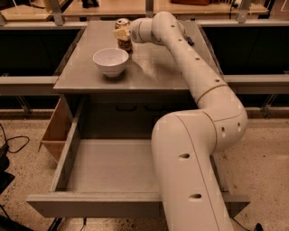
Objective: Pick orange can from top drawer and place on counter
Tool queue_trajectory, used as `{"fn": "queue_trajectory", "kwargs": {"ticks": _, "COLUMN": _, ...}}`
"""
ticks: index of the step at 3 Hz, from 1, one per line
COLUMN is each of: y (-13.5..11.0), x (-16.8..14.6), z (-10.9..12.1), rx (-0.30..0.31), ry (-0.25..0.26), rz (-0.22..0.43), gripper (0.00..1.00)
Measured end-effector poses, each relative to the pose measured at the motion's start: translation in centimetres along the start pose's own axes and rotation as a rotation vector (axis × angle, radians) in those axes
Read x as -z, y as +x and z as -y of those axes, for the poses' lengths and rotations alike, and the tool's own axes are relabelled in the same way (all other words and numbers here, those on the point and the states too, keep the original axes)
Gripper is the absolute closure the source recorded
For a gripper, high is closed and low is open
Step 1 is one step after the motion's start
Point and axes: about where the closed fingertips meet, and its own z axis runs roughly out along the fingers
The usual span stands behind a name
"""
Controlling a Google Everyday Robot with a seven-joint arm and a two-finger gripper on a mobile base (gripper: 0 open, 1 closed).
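Observation:
The orange can (123,41) stands upright at the back of the grey counter (162,67), just behind the white bowl. My gripper (121,33) reaches in from the right and is opening around the orange can, with a pale finger (119,33) across its front. The can's base looks to be at the counter surface. The top drawer (67,155) is pulled out wide below the counter, and its visible floor holds nothing. My arm (194,149) covers the drawer's right part.
A white bowl (111,61) sits on the counter's left front part, close to the can. A light brown wooden box (55,133) stands on the floor left of the drawer. Tan wooden tabletops (108,6) run behind the counter. Cables (11,144) lie on the floor at left.

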Motion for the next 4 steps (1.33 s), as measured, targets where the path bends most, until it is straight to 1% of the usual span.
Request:
{"fn": "queue_trajectory", "kwargs": {"ticks": 3, "y": 0.01, "x": -0.01, "z": -0.01, "rx": 0.0, "ry": 0.0, "rz": 0.0, "gripper": 0.11}}
{"fn": "queue_trajectory", "kwargs": {"ticks": 4, "y": 0.01, "x": -0.01, "z": -0.01, "rx": 0.0, "ry": 0.0, "rz": 0.0, "gripper": 0.0}}
